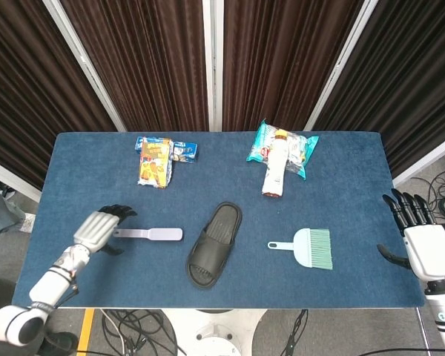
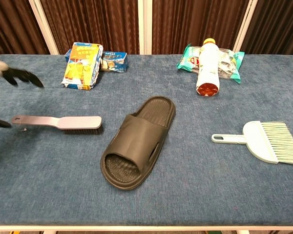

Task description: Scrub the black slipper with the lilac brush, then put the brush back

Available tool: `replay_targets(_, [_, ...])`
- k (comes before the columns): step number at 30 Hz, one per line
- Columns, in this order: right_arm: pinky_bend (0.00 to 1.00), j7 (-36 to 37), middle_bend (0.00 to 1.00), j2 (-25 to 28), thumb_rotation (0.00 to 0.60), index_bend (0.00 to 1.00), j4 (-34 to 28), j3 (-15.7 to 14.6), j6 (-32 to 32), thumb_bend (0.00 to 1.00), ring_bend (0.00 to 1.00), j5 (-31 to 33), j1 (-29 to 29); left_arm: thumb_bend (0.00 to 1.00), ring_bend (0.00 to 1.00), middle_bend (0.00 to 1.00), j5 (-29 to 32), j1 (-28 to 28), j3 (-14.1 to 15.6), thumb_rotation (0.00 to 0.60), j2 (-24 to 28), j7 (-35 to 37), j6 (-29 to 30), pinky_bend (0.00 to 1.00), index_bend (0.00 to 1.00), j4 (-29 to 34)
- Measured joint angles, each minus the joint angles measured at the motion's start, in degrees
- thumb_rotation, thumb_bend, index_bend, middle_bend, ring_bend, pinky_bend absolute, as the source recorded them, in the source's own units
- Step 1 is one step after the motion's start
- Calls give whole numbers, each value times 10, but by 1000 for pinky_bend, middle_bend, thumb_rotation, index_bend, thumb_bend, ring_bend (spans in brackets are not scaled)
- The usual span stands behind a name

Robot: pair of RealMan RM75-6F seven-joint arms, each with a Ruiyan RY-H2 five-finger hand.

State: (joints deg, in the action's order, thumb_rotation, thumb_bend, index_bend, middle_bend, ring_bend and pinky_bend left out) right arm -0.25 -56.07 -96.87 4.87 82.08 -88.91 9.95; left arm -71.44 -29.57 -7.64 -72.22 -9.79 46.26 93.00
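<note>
Left hand (image 1: pixel 102 226) fingers spread at lilac brush (image 1: pixel 148 234) handle, nothing held; right hand (image 1: pixel 421 241) spread off-table.

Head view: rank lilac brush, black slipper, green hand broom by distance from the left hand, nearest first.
1. lilac brush: handle end right at the left hand, on the table's left.
2. black slipper: centre.
3. green hand broom: right side, farthest.
</note>
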Motion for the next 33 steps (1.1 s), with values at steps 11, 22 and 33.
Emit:
replay_targets(11, [0, 1, 0, -2, 600, 0, 2, -2, -8, 95, 0, 7, 2, 143, 327, 439, 166, -74, 12, 600, -81, -100, -37, 346, 456, -48])
replay_targets(22, [0, 5, 0, -4, 600, 0, 7, -5, -9, 95, 0, 9, -1, 160, 429, 500, 255, -101, 35, 600, -112, -203, 15, 499, 448, -61])
replay_targets(33, [0, 6, 0, -7, 600, 0, 9, -5, -15, 95, 0, 15, 1, 165, 470, 536, 315, -125, 53, 600, -119, -239, 26, 560, 451, -41])
